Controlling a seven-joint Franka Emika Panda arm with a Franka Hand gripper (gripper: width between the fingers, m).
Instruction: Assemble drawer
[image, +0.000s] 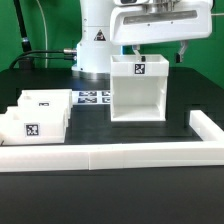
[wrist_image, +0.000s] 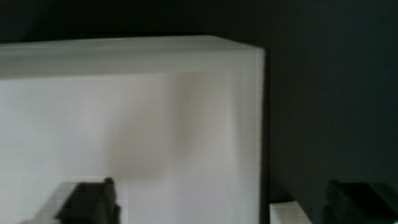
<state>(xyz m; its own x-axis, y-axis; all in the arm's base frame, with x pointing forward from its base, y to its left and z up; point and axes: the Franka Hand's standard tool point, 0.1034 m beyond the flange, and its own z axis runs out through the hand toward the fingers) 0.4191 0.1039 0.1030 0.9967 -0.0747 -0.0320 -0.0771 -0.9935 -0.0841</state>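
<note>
1. Black surface (image: 40, 195): open room across the lower frame, bounded by a long low white wall (image: 110, 157).
2. Drawer housing (image: 138, 95): centre right, upright, open-fronted, with a square tag on top.
3. Two trays (image: 35, 115): centre left, one behind the other, tagged.
4. Pincer (image: 158, 50): fingers apart, over the housing's top.

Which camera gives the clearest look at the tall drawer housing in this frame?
The exterior view. It shows the whole housing standing upright on the table, its open side facing the camera and a tag near its top. The wrist view shows only a blurred white face and one edge of it, with no tag visible.
</note>
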